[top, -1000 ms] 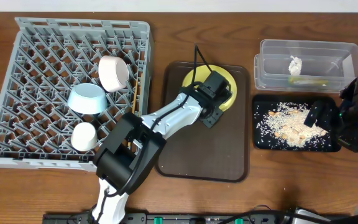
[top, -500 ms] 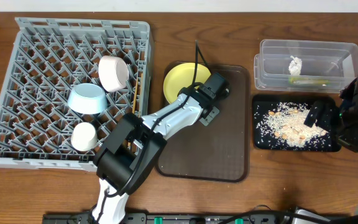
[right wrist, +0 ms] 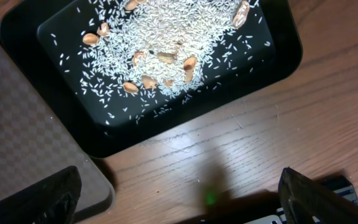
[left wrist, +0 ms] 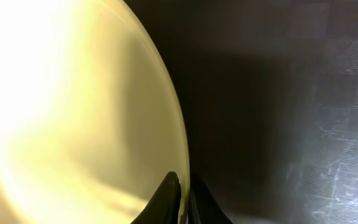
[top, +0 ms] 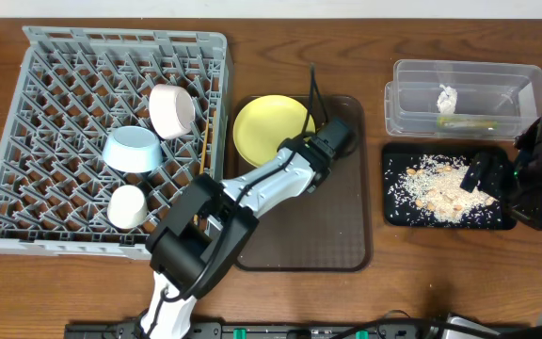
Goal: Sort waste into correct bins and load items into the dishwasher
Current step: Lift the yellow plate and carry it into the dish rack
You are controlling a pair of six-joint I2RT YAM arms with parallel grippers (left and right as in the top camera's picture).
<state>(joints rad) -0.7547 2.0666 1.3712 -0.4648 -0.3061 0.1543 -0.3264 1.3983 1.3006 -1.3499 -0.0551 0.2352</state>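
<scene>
The left gripper (left wrist: 182, 185) pinches the rim of the round yellow plate (top: 269, 127), which lies over a corner of the brown serving tray (top: 318, 235) beside the grey plastic peg rack (top: 64, 56), perhaps lifted; the right gripper (right wrist: 179, 196) hangs wide apart near the shallow black tray (right wrist: 281, 59)

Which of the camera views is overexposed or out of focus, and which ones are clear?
Left wrist view: glare bleaches the yellow plate almost white at upper left, and the brown tray beside it is dark. Right wrist view: the rice on the black tray is sharp; a green glint lies on the wooden table. Overhead view: evenly lit and sharp.
</scene>
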